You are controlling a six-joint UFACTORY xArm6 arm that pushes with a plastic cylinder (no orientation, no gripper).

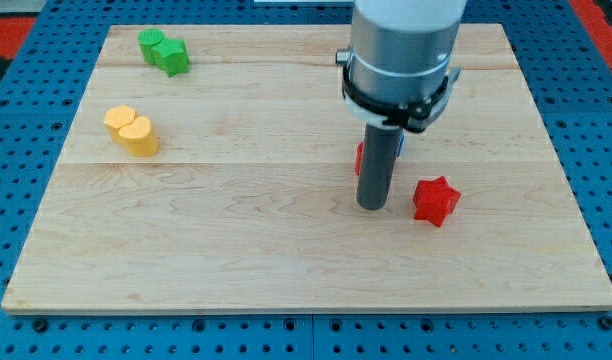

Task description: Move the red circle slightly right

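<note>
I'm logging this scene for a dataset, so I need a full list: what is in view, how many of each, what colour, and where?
red star-shaped block: one, red, the view's right of centre, just right of the rod.
red circle block: one, red, mostly hidden behind the rod; only a sliver shows at the rod's left edge.
blue block: one, blue, a sliver at the rod's right edge; shape not readable.
green blocks: two, green, the view's top left; a circle and a star.
yellow blocks: two, yellow, the view's left, below the green ones; a hexagon and a heart.
wooden board: one, pale wood, fills the view.
blue pegboard: one, blue, around the board.
my tip: one, dark rod end, left of the star.
</note>
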